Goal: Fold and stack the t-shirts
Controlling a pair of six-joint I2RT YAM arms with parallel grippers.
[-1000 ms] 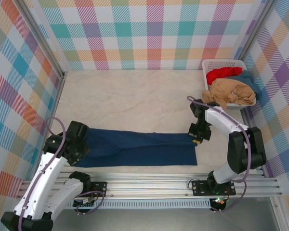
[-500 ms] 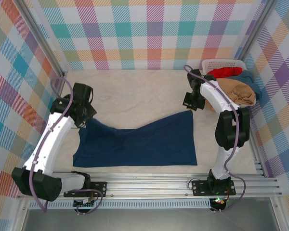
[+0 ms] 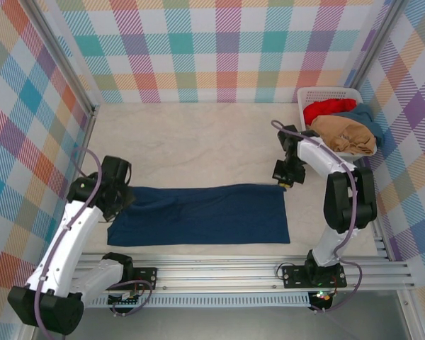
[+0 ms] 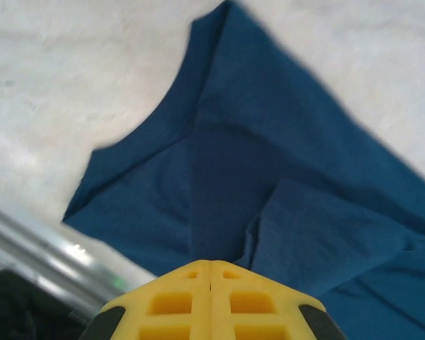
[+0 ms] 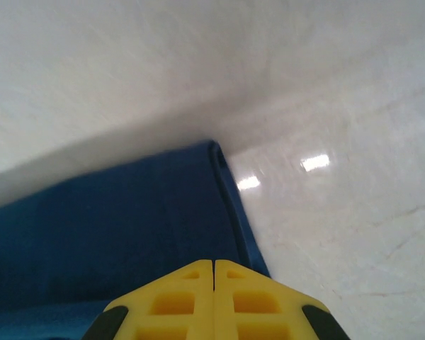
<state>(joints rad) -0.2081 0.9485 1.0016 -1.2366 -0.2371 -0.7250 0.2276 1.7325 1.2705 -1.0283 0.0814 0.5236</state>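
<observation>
Left claw (image 4: pixel 211 263) clamped on navy t-shirt (image 4: pixel 269 163)

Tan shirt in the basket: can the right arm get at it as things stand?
Probably yes. The tan shirt lies on top in the basket, close to the right gripper, with nothing between. Its jaws look shut by the navy shirt, which it may need to release.

Top view: bright, even, diffuse light from above; sharp throughout; faint soft shadows beside the arms. Left wrist view: soft blur over the navy t-shirt (image 4: pixel 283 163); glare spots on the metal rail (image 4: pixel 49 255). Right wrist view: blurred; two white glints on the worktop (image 5: pixel 354 227); grey shadow band along the t-shirt's far edge.
</observation>
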